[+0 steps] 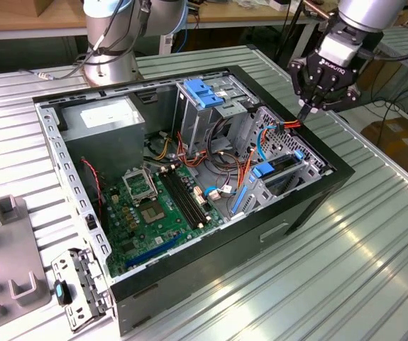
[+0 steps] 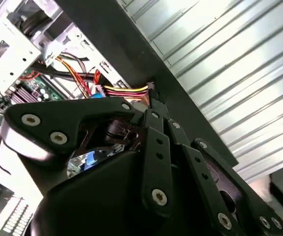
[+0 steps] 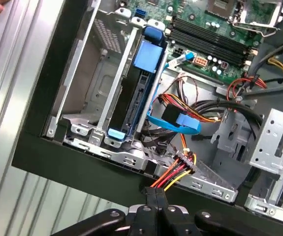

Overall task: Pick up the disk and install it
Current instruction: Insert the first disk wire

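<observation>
Pinching my fingers (image 3: pixel 153 196) together on a bundle of red, yellow and black wires (image 3: pixel 173 173), I am hovering my gripper (image 1: pixel 304 108) over the computer case's (image 1: pixel 211 264) black edge. Just beyond, the disk (image 3: pixel 140 93) is sitting on edge in its bay, blue rails showing, with the green circuit board (image 3: pixel 215 34) lying farther off.

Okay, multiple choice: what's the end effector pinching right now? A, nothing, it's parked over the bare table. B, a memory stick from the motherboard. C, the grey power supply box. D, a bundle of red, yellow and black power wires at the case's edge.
D: in the first wrist view the end effector has its fingertips shut on the power wires by the connector at the computer case rim; the exterior view agrees.
</observation>
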`<state>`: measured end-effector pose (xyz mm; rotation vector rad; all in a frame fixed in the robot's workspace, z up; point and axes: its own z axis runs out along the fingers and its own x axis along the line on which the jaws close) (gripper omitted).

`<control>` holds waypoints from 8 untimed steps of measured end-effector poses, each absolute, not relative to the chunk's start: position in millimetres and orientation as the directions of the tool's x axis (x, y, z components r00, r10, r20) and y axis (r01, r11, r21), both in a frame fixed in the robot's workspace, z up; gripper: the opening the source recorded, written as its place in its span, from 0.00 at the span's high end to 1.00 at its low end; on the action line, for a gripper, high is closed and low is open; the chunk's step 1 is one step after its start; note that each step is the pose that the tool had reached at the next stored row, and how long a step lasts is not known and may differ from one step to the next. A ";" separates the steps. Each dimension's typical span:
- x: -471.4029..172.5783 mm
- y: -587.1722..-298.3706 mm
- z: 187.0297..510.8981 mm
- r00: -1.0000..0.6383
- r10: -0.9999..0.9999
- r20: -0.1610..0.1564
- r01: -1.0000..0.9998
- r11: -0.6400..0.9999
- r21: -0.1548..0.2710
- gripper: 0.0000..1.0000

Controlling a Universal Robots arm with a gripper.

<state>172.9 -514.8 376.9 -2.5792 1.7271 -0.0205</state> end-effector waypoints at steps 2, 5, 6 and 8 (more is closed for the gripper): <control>172.9 -514.8 375.7 0.419 -0.908 -0.010 -0.907 -0.419 -0.039 0.89; 173.2 -514.8 373.9 0.486 -0.874 -0.010 -0.873 -0.485 -0.038 0.71; 173.3 -514.8 373.4 0.505 -0.863 -0.010 -0.862 -0.505 -0.038 0.64; 173.4 -514.8 372.3 0.549 -0.836 -0.010 -0.835 -0.548 -0.039 0.64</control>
